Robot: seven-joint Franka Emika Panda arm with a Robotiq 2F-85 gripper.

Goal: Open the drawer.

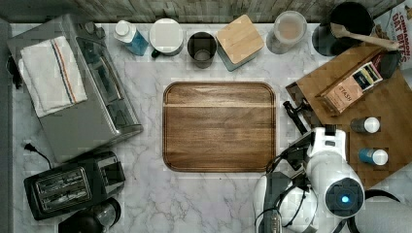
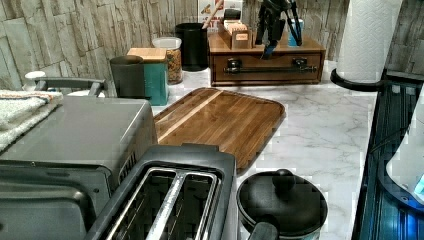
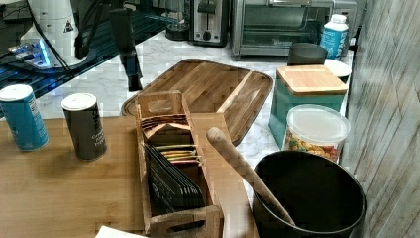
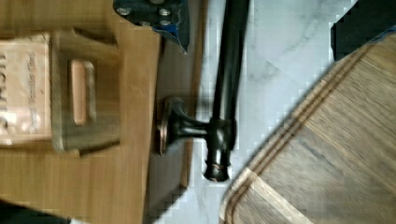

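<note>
— What's closest?
— The black bar handle (image 4: 227, 70) of the drawer (image 2: 267, 69), at the table's (image 1: 209, 199) far end in the left view.
— And the jaws (image 2: 270, 47)?
— Spread above it. Drawer looks shut. Next: drop, squeeze, pull.

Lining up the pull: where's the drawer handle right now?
In the left view the handle runs across the drawer front, directly below the gripper, beyond the walnut tray.

The drawer (image 4: 173, 154) handle (image 4: 229, 70) runs off the wrist view's edge.
</note>
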